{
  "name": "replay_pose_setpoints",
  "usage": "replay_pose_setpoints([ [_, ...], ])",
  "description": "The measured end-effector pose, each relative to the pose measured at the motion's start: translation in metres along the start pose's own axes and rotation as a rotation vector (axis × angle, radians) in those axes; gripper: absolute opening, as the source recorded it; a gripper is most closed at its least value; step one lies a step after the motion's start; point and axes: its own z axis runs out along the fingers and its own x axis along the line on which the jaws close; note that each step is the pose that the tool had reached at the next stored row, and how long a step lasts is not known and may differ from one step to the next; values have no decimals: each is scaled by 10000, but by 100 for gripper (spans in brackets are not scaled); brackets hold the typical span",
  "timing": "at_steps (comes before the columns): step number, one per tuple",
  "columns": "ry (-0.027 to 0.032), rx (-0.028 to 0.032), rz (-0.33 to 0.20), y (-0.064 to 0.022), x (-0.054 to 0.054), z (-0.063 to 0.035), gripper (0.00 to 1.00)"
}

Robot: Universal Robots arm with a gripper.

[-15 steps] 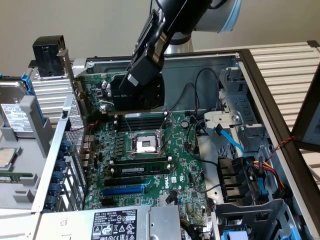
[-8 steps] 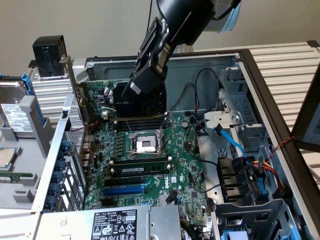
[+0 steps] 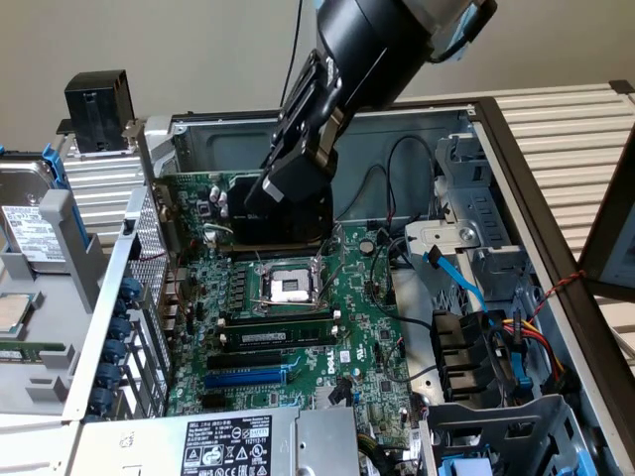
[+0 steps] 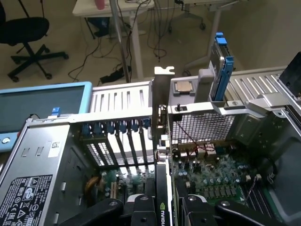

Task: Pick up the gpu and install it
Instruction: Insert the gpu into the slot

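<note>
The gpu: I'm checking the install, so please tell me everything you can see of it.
The gpu is a small card with a black boxy plastic shroud and a bare metal bracket at one end. It stands on edge, clamped by the gripper, low over the green motherboard, bracket beside the case's rear slot openings. It is not yet seated in a slot.

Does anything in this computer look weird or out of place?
Yes: a loose square chip lies outside the case, and the processor socket on the motherboard has no cooler over it.
</note>
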Motion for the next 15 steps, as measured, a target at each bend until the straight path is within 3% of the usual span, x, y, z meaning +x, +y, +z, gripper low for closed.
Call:
replay_pose_setpoints([
  [5, -24, -64, -25, -63, 11, 29, 27],
  [9, -22, -65, -30, -65, 10, 30, 27],
  [10, 14, -65, -72, -69, 9, 35, 27],
  [13, 258, -60, -400, -77, 9, 43, 27],
  [15, 362, -70, -669, -77, 9, 44, 27],
])
